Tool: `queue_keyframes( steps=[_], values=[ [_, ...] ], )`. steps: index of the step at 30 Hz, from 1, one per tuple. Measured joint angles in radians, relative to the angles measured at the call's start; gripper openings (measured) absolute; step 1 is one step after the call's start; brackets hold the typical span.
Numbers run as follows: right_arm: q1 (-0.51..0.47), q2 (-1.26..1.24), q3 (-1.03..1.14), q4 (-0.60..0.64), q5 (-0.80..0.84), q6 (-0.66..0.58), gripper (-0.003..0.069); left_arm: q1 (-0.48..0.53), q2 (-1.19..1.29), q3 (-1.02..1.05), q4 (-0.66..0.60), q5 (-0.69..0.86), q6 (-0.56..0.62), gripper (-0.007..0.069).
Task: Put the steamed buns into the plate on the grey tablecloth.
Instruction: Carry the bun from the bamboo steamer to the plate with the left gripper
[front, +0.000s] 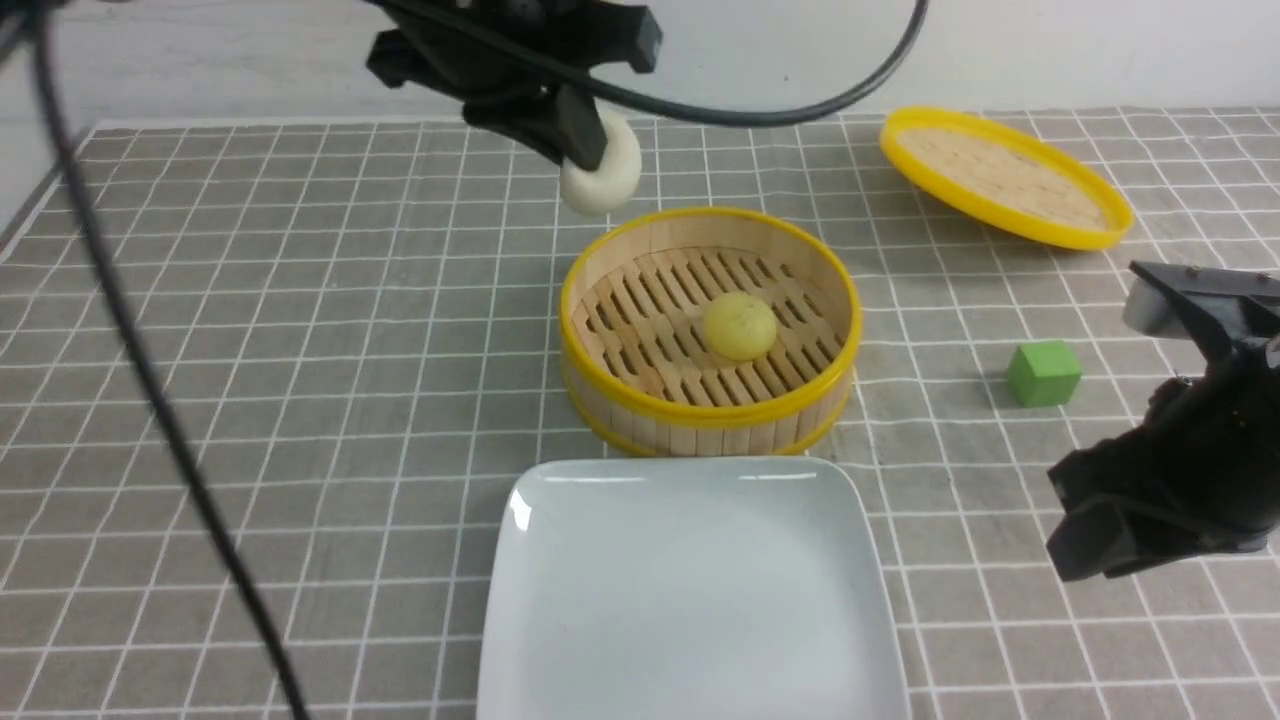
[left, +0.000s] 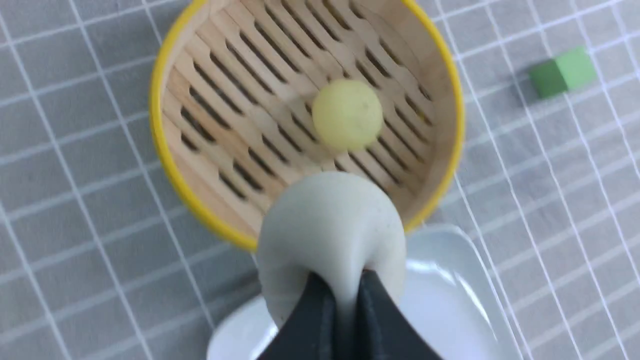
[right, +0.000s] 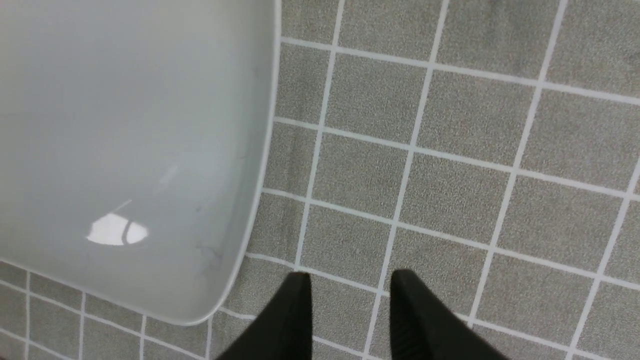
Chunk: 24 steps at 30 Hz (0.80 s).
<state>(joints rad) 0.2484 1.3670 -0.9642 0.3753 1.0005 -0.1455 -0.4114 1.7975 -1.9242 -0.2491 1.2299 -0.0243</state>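
Above the far part of the grey tablecloth, left of centre in the front view, the left gripper is gripping the off-white bun, its jaws closing on the soft body. In the left wrist view the bun is bulging around the fingertips and folding inward between them. In the front view it is hanging near the rim of the round steamer, beyond and to the left of it, while a dark cable is curving across the gripper's arm.

Slightly right of centre and nearest the camera, the white square plate is lying on the cloth, its far edge sitting just beside the steamer; its nearest part is running out of the front view. The yellow-rimmed steamer is standing behind the plate, and the pale yellow bun is resting inside it on the slatted base, right of the middle.

Farther right, the round yellow-rimmed lid is lying on the cloth behind the steamer and well apart from the plate. The green cube is sitting nearer the camera than the lid, to the right of the steamer.

At the far right, the right gripper is hovering above the cloth beside the plate, its jaws standing open and holding nothing between them.
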Motion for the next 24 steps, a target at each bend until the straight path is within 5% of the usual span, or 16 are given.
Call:
queue_keyframes(
  steps=[7,12,15,24],
  values=[
    [0.001,0.000,0.000,0.000,0.000,0.000,0.0242,-0.023,-0.113,0.549,-0.110,-0.033,0.017,0.0028],
    [0.001,0.000,0.000,0.001,-0.003,0.000,0.0242,-0.103,-0.107,0.713,-0.144,-0.196,0.041,0.0047],
    [0.001,0.000,0.000,0.001,-0.006,0.000,0.0242,-0.152,-0.082,0.742,-0.150,-0.278,0.024,0.0111],
    [0.001,0.000,-0.010,0.016,0.026,-0.006,0.0242,-0.194,-0.060,0.742,-0.161,-0.406,0.004,0.0463]
  ],
)
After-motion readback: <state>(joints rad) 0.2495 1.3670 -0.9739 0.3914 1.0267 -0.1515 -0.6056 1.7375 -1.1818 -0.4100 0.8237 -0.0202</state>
